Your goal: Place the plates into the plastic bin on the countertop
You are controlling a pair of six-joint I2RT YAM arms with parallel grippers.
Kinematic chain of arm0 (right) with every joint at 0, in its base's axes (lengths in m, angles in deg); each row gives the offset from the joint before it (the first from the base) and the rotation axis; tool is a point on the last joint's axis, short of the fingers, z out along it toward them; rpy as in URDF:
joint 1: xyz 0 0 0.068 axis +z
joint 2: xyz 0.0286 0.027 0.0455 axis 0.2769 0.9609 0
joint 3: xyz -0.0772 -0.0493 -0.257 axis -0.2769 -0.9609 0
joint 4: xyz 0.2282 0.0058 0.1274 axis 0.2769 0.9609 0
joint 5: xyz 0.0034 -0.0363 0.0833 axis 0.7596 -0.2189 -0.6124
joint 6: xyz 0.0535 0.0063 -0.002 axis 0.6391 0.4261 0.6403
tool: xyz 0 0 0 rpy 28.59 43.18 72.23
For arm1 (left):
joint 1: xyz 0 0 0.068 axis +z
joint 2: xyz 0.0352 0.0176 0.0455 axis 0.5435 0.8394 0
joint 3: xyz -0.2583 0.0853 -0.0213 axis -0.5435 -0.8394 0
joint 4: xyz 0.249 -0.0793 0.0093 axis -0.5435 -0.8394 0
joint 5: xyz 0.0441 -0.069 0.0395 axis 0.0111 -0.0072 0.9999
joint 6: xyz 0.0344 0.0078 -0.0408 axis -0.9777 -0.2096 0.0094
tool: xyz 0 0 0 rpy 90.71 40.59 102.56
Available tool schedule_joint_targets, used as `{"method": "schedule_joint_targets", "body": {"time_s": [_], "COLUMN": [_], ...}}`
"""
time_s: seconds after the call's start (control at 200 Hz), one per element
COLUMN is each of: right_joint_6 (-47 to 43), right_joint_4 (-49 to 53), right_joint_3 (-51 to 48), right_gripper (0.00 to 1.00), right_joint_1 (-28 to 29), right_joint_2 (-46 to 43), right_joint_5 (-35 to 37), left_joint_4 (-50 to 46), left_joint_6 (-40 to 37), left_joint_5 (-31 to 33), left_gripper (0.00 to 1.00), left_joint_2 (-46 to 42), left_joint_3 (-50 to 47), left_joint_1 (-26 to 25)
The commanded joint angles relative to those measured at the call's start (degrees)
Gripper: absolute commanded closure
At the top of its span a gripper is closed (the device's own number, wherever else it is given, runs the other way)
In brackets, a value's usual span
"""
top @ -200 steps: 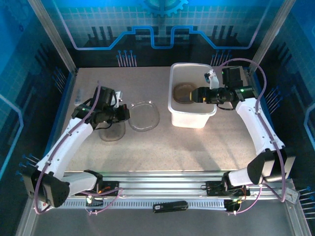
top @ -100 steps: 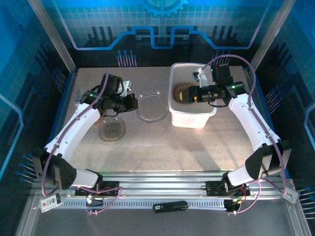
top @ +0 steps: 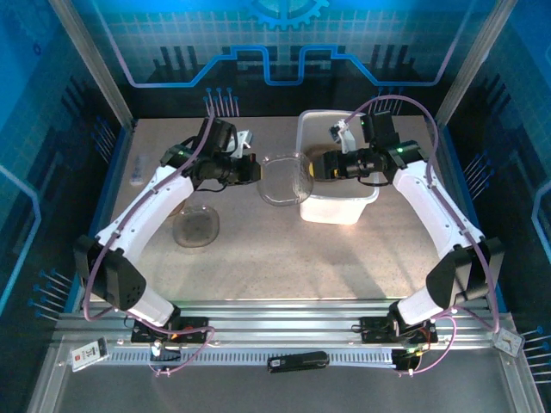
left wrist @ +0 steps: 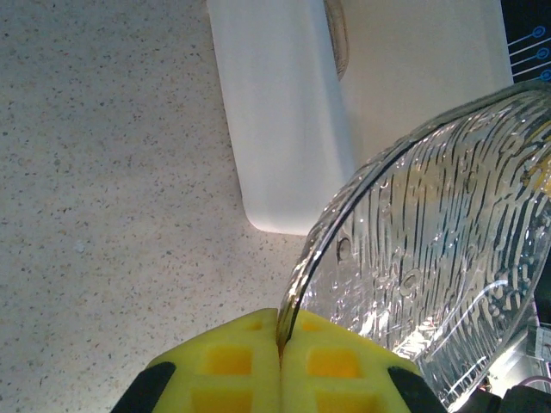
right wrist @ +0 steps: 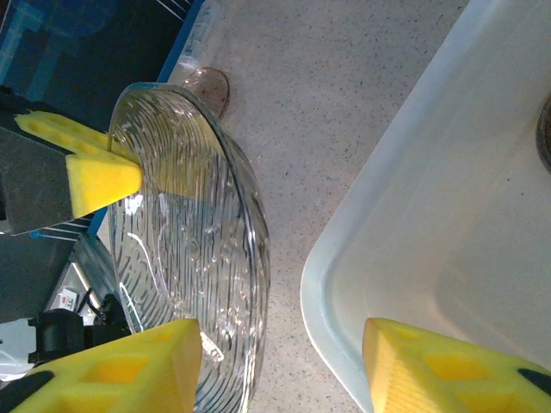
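My left gripper (top: 250,169) (left wrist: 281,331) is shut on the rim of a clear ribbed plate (top: 282,178) (left wrist: 430,241). It holds the plate tilted on edge in the air, just left of the white plastic bin (top: 337,202) (left wrist: 284,129). My right gripper (top: 315,165) (right wrist: 280,344) is open at the bin's left rim, facing that plate (right wrist: 181,258), one finger on the plate's side and one over the bin (right wrist: 448,215). A brown plate (left wrist: 337,34) lies inside the bin. Another smoky brown plate (top: 196,228) (right wrist: 207,86) rests on the countertop (top: 284,258).
The bin stands at the back right of the countertop, some way in from the right blue edge (top: 443,138). Metal rails (top: 275,327) run along the near side. Open speckled surface lies in front of the bin and between the arms.
My left arm lifted the clear plate off the countertop, carried it right toward the bin and tipped it on edge. My right gripper moved left from over the bin's interior to its left rim.
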Motion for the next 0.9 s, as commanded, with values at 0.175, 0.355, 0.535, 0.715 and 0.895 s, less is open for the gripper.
{"method": "schedule_joint_targets", "body": {"time_s": [0.175,0.355,0.535,0.715,0.895], "right_joint_6": [0.7,1.2,1.9,4.8,7.3], "right_joint_4": [0.3,0.1,-0.5,-2.5,-2.7], "right_joint_3": [0.4,0.4,0.0,-1.0,-1.0], "right_gripper": [0.63,0.8,0.91,0.95,0.97], "right_joint_1": [0.8,0.8,0.7,-0.8,-4.0], "right_joint_2": [2.1,2.5,1.8,0.4,-0.6], "right_joint_5": [2.3,3.1,4.8,5.0,5.2], "left_joint_4": [1.1,0.2,-0.5,0.0,1.6], "left_joint_6": [-0.6,-1.3,-1.4,-1.2,-0.8], "left_joint_5": [1.0,1.8,3.3,5.7,6.1], "left_gripper": [1.0,1.0,0.92,0.62,0.49], "left_joint_2": [2.5,3.6,3.6,2.9,3.3], "left_joint_3": [5.0,6.6,7.1,8.2,11.0], "left_joint_1": [-1.7,-2.5,-2.8,-2.7,-0.7]}}
